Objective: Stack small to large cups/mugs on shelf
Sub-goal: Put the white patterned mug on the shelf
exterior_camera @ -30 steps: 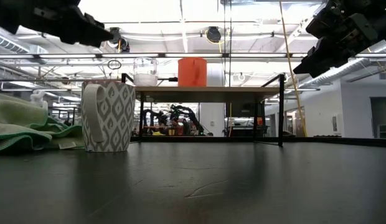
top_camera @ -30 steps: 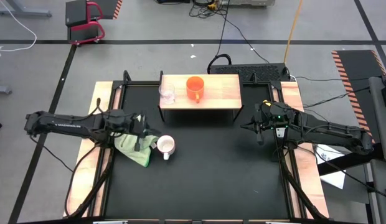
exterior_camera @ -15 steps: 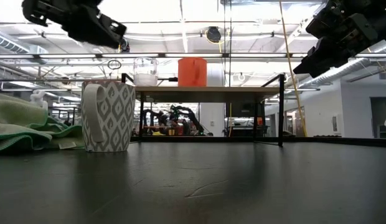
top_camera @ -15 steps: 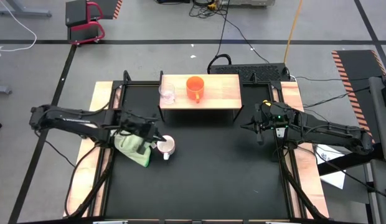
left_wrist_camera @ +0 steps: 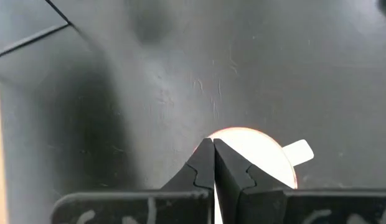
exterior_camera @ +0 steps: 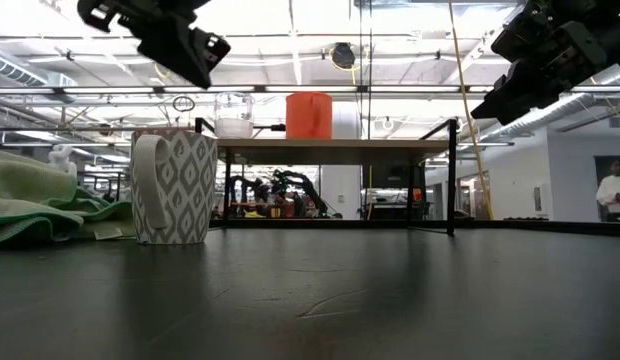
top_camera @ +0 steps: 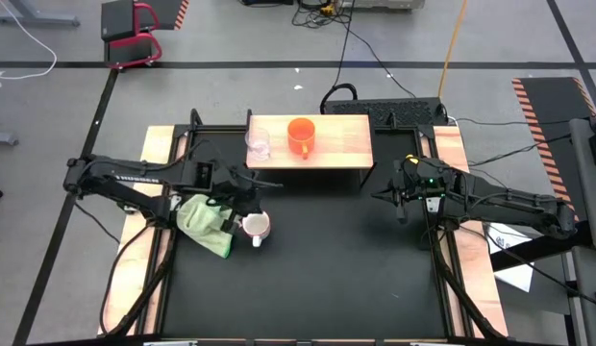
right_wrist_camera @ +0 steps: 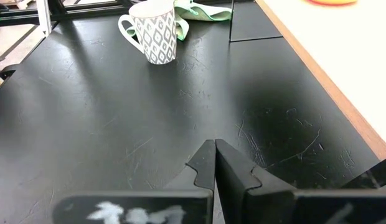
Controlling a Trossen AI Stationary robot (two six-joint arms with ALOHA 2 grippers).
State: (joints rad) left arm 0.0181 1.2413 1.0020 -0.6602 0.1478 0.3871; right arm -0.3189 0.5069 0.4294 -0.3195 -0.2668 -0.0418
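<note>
A white patterned mug (top_camera: 256, 226) stands upright on the black table, its handle (left_wrist_camera: 299, 151) toward the near edge, touching the green cloth (top_camera: 207, 219). My left gripper (top_camera: 248, 192) is shut and hangs above the mug (exterior_camera: 173, 187), tipped nose-down; the left wrist view shows the mug's rim (left_wrist_camera: 255, 152) just beyond the fingertips (left_wrist_camera: 213, 143). A clear glass cup (top_camera: 258, 144) and an orange mug (top_camera: 301, 135) stand apart on the shelf (top_camera: 336, 144). My right gripper (top_camera: 383, 196) waits shut in the air at the table's right (right_wrist_camera: 215, 149).
The crumpled green cloth (exterior_camera: 40, 200) lies left of the white mug. The shelf's thin black legs (exterior_camera: 452, 180) stand at the table's far middle. Wooden strips (top_camera: 154, 154) border the table left and right. A person (exterior_camera: 612, 190) stands far off in the room.
My left gripper, shut throughout, has moved toward the table's right edge, rising a little, until it hangs over the white mug. It has tipped from nearly level to pointing steeply down. The mugs, glass and cloth have stayed where they were.
</note>
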